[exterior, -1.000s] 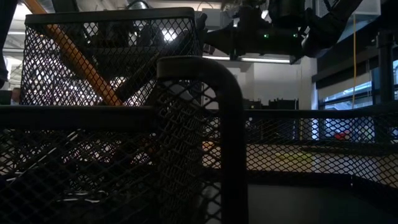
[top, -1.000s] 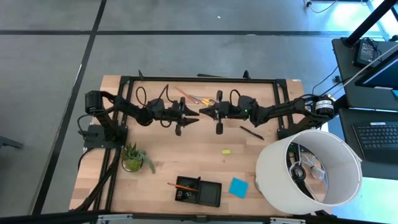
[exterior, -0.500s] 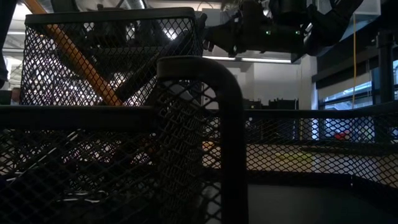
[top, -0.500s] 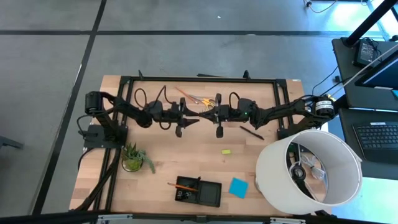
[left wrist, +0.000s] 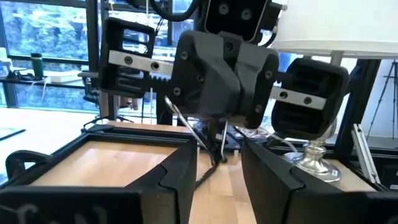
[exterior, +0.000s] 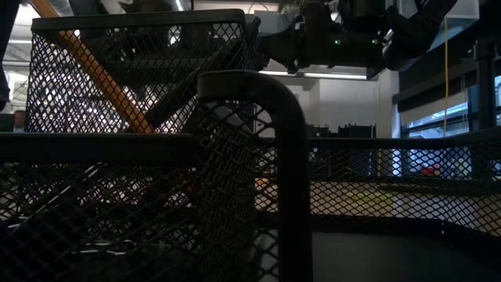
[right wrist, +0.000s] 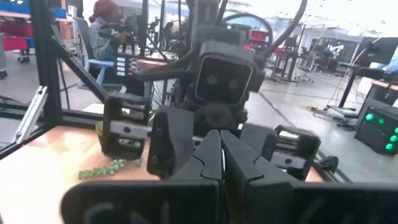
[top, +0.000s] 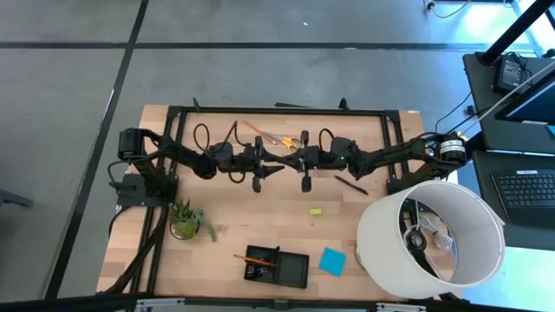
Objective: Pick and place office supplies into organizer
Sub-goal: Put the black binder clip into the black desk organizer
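**Grippers met tip to tip over the far half of the table**

Left gripper (top: 276,163) and right gripper (top: 284,156) faced each other above the table (top: 225,212), tips nearly touching. Left fingers (left wrist: 180,171) stood slightly spread; nothing hung between them. Right fingers (right wrist: 208,155) were pressed together, holding nothing. Scissors (top: 279,139), yellow-handled, lay just beyond the grippers by the far frame. Black pen (top: 351,185) lay right of centre, small yellow block (top: 316,211) nearer the front. Organizer (top: 277,266), low black mesh tray, sat at the front edge with an orange pencil (top: 254,259) sticking out. Blue pad (top: 331,260) lay just right of it.
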`<state>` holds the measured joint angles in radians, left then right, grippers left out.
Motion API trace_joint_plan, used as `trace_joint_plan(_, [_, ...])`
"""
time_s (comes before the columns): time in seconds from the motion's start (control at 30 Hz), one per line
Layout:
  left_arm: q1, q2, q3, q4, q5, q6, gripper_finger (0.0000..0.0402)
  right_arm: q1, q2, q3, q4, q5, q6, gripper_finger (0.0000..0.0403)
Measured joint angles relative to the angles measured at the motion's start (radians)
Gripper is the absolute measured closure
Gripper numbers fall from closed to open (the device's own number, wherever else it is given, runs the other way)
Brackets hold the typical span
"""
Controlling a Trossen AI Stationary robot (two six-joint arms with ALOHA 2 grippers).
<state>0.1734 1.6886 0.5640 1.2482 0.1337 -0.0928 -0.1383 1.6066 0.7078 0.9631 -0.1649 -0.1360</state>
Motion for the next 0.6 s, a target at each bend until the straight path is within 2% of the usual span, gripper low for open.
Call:
trace_joint_plan(0.2, [0.0, 0.0, 0.0, 0.012, -0.002, 0.017, 0.0296, 0.0, 0.0, 0.0, -0.002, -0.002, 0.0, 0.0403])
trace_joint_plan(0.53, [0.001, 0.0, -0.002, 0.009, -0.005, 0.064, 0.0384, 0.0, 0.0, 0.0, -0.002, -0.002, -0.011, 0.0402])
trace_joint_plan(0.6, [0.001, 0.0, -0.002, 0.009, -0.007, 0.066, 0.0389, 0.0, 0.0, 0.0, -0.002, -0.002, -0.011, 0.0397])
